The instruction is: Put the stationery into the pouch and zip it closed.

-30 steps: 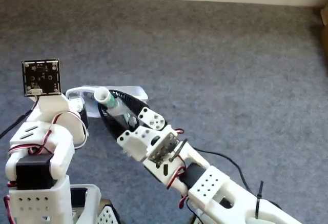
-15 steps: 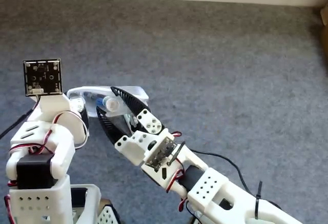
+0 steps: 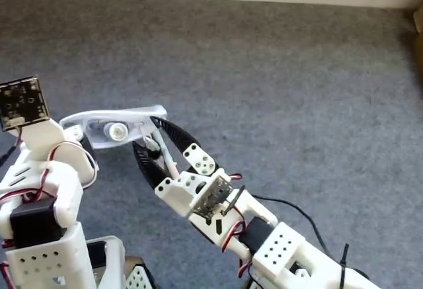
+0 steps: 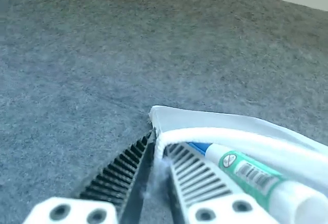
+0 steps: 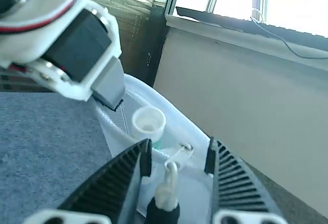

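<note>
A translucent white pouch (image 3: 135, 116) hangs off the carpet, its end pinched by my left gripper (image 4: 156, 144), which is shut on the pouch's rim (image 4: 205, 131). Inside the pouch lies a white glue stick with a green label (image 4: 247, 172); its round cap (image 3: 117, 130) faces up, and the cap (image 5: 148, 121) also appears in the right wrist view. My right gripper (image 3: 145, 134) stands open at the pouch's mouth, and the zipper pull (image 5: 177, 157) sits between its fingers, untouched. The right wrist view shows the right gripper (image 5: 178, 149) just before the pouch, with the left arm's wrist (image 5: 77, 44) beyond.
Grey carpet (image 3: 297, 84) spreads out to the right and far side. The left arm's base (image 3: 46, 249) fills the near left corner, and the right arm's links (image 3: 277, 249) run along the near edge. A pale wall (image 5: 246, 90) and a window stand behind.
The right gripper held the glue stick over the pouch, opened, and the stick dropped in. The left arm has since swung left, carrying the pouch with it.
</note>
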Tool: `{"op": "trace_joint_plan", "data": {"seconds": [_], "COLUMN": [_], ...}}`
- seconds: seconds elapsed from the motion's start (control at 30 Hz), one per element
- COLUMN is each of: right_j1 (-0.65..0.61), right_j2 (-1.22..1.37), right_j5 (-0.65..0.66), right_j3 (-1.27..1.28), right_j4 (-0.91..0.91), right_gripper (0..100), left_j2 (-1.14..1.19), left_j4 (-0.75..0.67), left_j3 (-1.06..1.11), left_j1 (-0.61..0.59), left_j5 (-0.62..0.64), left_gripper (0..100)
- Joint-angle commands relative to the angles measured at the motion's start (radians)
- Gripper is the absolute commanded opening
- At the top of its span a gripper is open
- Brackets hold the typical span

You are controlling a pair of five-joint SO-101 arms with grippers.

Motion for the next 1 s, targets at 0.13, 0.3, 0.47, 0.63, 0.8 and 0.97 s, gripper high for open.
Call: {"op": "trace_joint_plan", "data": {"seconds": [0.13, 0.3, 0.47, 0.63, 0.8, 0.97], "right_j1": [0.053, 0.168, 0.320, 0.354, 0.352, 0.352], "right_j2": [-0.097, -0.101, -0.096, -0.096, -0.096, -0.096], "right_j5": [0.003, -0.183, -0.376, -0.417, -0.414, -0.414], "right_j3": [-0.013, -0.024, -0.099, -0.107, -0.107, -0.107], "right_j4": [0.065, 0.058, 0.065, 0.065, 0.065, 0.065], "right_gripper": [16.2, 10.9, 8.8, 8.8, 8.8, 8.7], "left_j2": [0.001, -0.007, -0.007, -0.001, -0.005, -0.008], "left_j4": [-0.035, -0.040, -0.072, -0.078, -0.083, -0.127], "left_j3": [-0.018, 0.027, -0.004, -0.002, 0.045, 0.030], "left_j1": [0.053, 0.225, -0.084, -0.073, 0.209, -0.045], "left_j5": [-0.057, -0.189, 0.057, 0.032, -0.233, 0.032], "left_gripper": [1, 1, 1, 1, 1, 1]}}
